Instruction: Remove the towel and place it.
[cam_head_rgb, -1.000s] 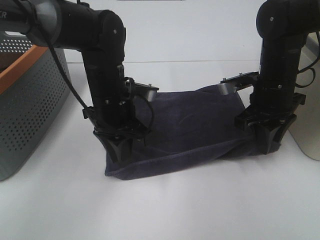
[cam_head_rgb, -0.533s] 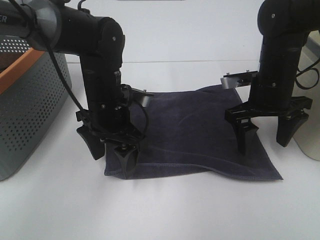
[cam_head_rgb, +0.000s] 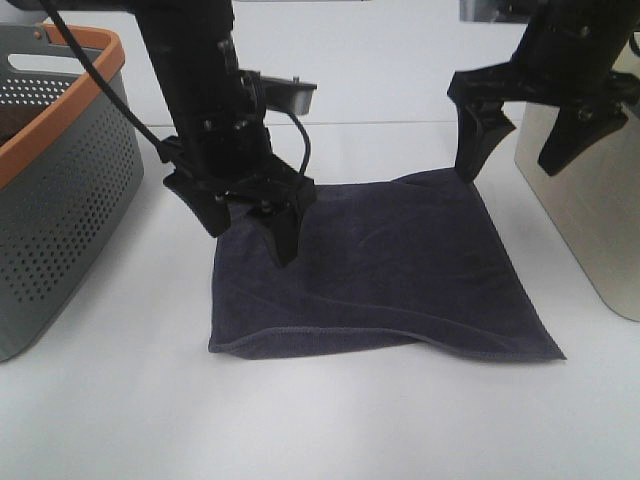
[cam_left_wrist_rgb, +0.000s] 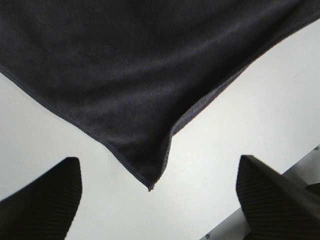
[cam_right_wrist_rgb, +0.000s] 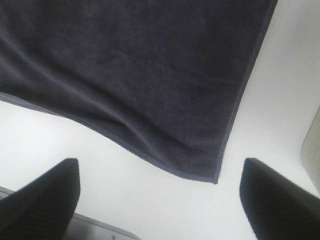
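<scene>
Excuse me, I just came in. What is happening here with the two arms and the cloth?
A two-armed robot is working with a dark towel. At this moment the towel lies spread on the white table, with no gripper touching it. The left gripper and the right gripper are both open and hang above the towel's two near corners. A grey basket with an orange rim stands to the left. A pale container stands to the right.

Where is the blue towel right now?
The towel lies spread flat on the white table in the middle of the high view, between the grey basket on the left and a beige box on the right.
</scene>
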